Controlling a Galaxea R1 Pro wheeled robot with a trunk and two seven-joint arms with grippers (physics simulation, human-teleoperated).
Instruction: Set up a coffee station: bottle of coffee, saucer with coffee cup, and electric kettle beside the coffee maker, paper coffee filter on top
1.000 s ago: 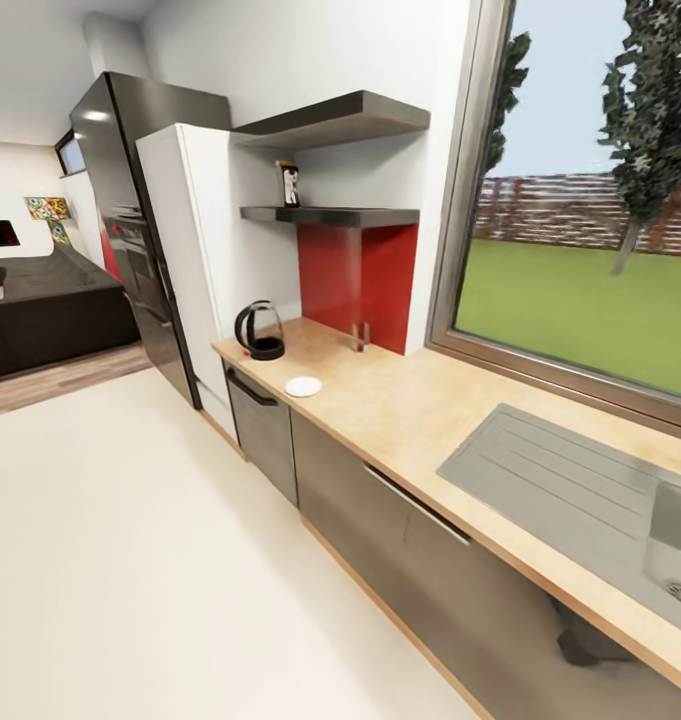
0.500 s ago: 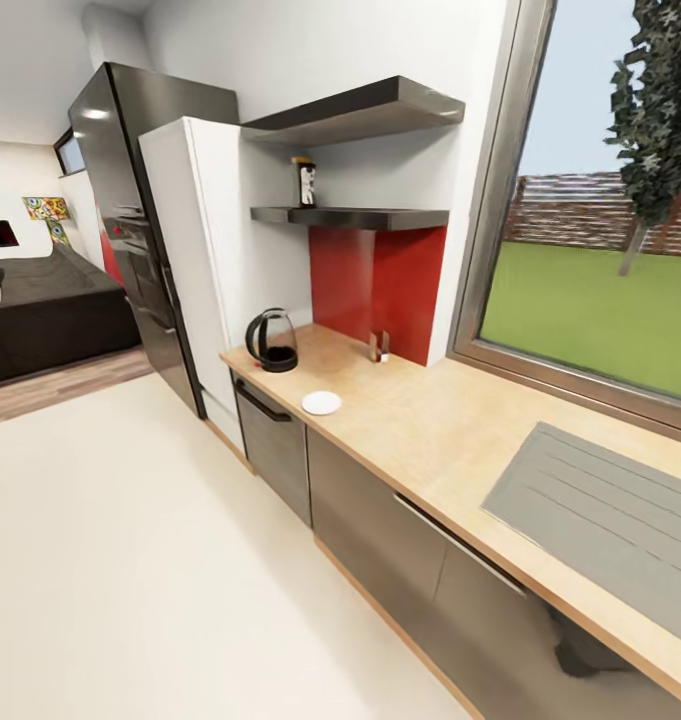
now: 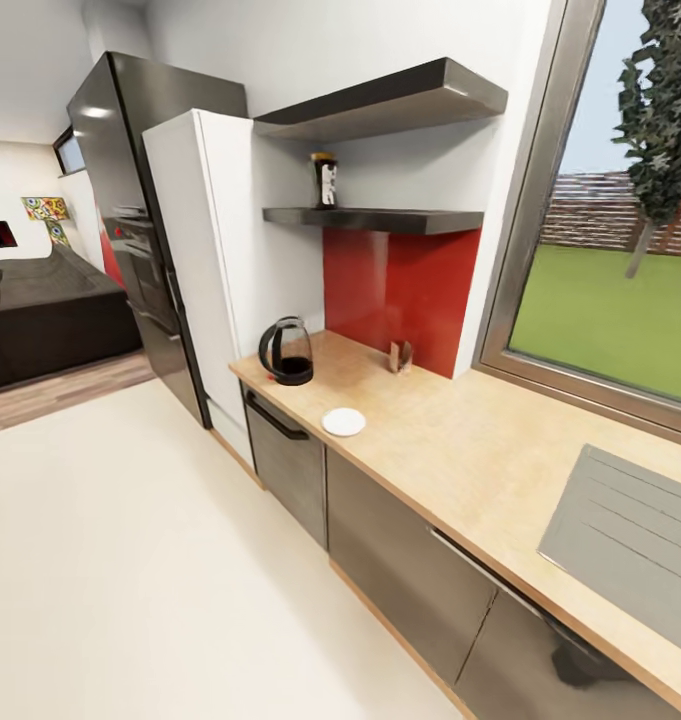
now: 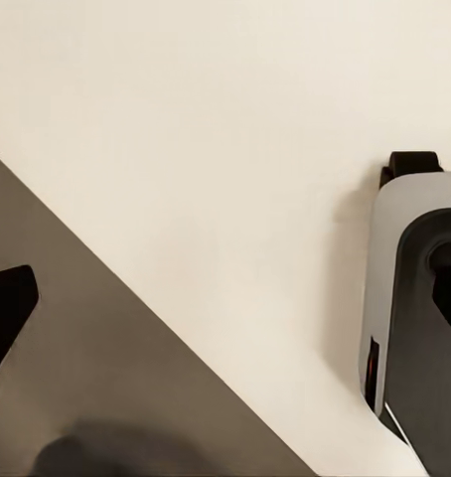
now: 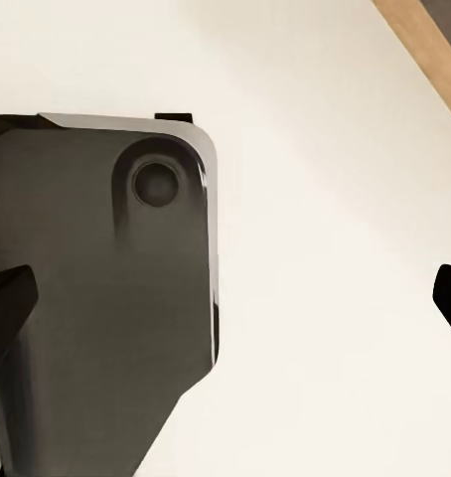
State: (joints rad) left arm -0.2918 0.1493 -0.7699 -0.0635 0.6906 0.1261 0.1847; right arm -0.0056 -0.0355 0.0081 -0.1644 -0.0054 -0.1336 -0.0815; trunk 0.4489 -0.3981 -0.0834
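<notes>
We saw the electric kettle [image 3: 287,352] and saucer [image 3: 343,421] on the surface [image 3: 460,450], bottle of coffee [image 3: 325,180] on the shelf [image 3: 380,218], all far from both hands; hand states: can't tell.

At centre frame we see the electric kettle [image 3: 287,352], dark glass with a black handle and base, upright near the left end of the light wood-grain counter [image 3: 450,440]. The small white saucer [image 3: 343,422] lies flat just right of it, apart. The bottle of coffee [image 3: 325,181] stands upright on the lower shelf, upper centre.
</notes>
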